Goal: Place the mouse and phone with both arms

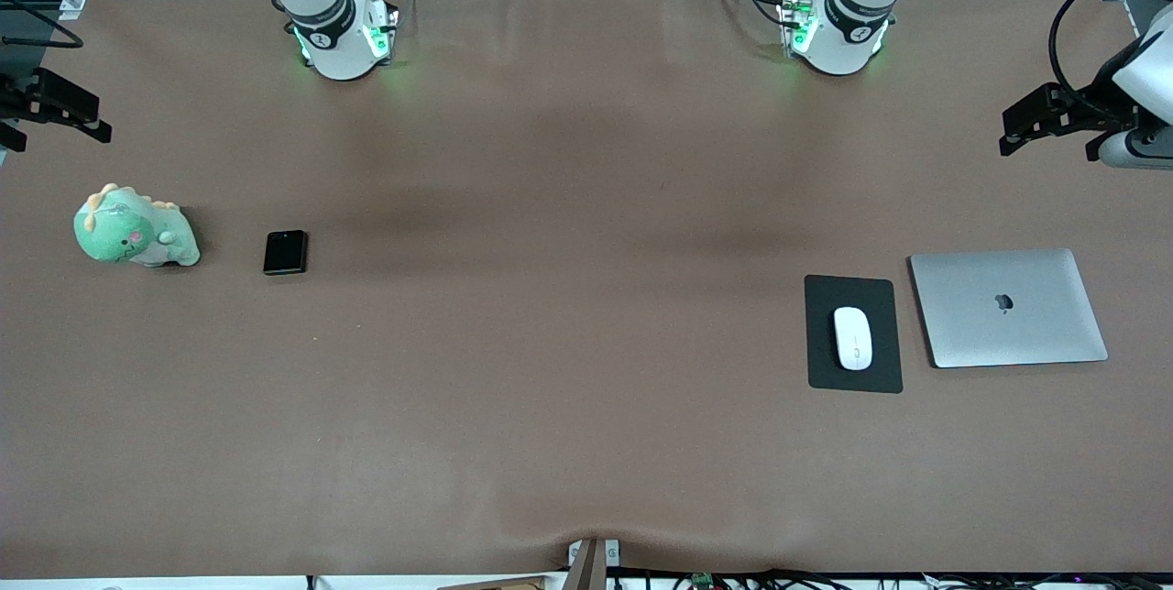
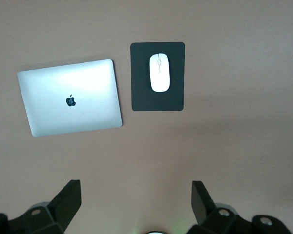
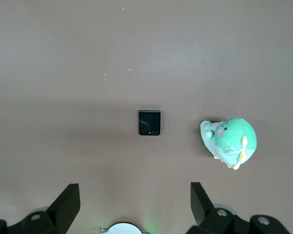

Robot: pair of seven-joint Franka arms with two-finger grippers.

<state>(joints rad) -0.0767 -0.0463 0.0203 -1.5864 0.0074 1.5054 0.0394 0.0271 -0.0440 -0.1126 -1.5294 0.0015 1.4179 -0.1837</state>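
The white oval mouse (image 1: 852, 338) lies on a flat black pad (image 1: 852, 379) toward the left arm's end of the table; it also shows in the left wrist view (image 2: 159, 72). The small black folded phone (image 1: 285, 252) lies flat toward the right arm's end, also in the right wrist view (image 3: 149, 122). My left gripper (image 1: 1047, 148) (image 2: 136, 195) is open and empty, high over the table's end past the laptop. My right gripper (image 1: 60, 139) (image 3: 135, 195) is open and empty, high over the table's end above the plush toy.
A closed silver laptop (image 1: 1008, 307) lies beside the black pad, toward the table's end. A green dinosaur plush (image 1: 135, 227) sits beside the phone, toward the table's end. Brown cloth (image 1: 568, 297) covers the table.
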